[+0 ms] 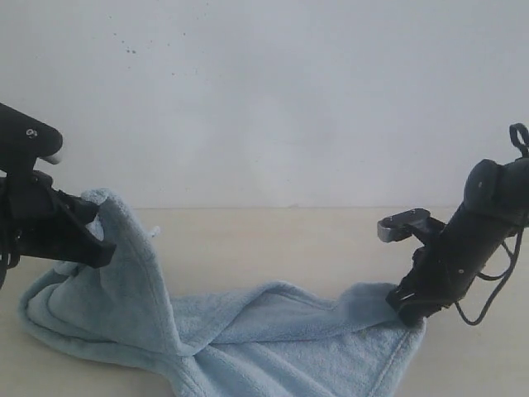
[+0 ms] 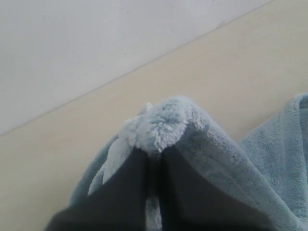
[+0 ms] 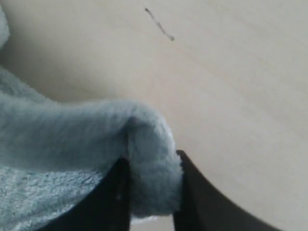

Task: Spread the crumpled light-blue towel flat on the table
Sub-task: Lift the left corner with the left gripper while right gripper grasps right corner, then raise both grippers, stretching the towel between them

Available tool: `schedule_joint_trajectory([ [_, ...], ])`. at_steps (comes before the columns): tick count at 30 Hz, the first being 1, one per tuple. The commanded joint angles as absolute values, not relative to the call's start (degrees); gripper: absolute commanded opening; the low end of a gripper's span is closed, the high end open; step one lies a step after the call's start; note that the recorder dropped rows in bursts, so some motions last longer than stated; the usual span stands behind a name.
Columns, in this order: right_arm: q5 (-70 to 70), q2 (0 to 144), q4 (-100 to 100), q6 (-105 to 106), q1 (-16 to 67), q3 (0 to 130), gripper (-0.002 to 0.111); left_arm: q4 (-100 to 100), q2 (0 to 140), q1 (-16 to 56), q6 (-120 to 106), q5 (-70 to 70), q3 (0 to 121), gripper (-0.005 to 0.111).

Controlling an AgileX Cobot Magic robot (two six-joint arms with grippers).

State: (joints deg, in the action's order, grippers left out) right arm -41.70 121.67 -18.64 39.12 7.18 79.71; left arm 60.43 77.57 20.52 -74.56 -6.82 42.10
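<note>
The pale light-blue towel [image 1: 248, 331] lies crumpled and partly stretched across the beige table [image 1: 289, 240]. My left gripper [image 1: 97, 231] is shut on one corner and holds it raised above the table at the left, so the cloth drapes down from it. In the left wrist view that fluffy towel corner [image 2: 161, 125] sticks out past the dark fingertips [image 2: 132, 178]. My right gripper [image 1: 407, 310] is closing on the opposite corner low at the right, close to the tabletop. The right wrist view shows the towel fold [image 3: 151, 168] between both fingers [image 3: 192, 192]. No label shows.
A white wall [image 1: 273, 91] rises behind the table's far edge. Bare tabletop [image 3: 231, 96] lies beyond the right gripper, with a thin dark thread [image 3: 159, 24] on it. Cables hang from the right arm [image 1: 488, 289].
</note>
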Motion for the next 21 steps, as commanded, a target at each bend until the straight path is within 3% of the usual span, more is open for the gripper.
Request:
schedule_joint_trajectory([
  [1,-39.44,120.17,-19.95,34.89,6.48,79.99,0.001,62.16,74.62,20.56,-74.65,-10.76,41.77,0.004],
  [8,-43.18,111.76,-14.84,28.67,3.83,79.99,0.003,69.96,65.63,18.52,-78.06,-10.58,41.41,0.004],
  [21,-55.47,88.52,-2.24,20.85,0.58,79.99,0.003,99.95,48.36,18.27,-111.68,-20.19,38.32,0.004],
])
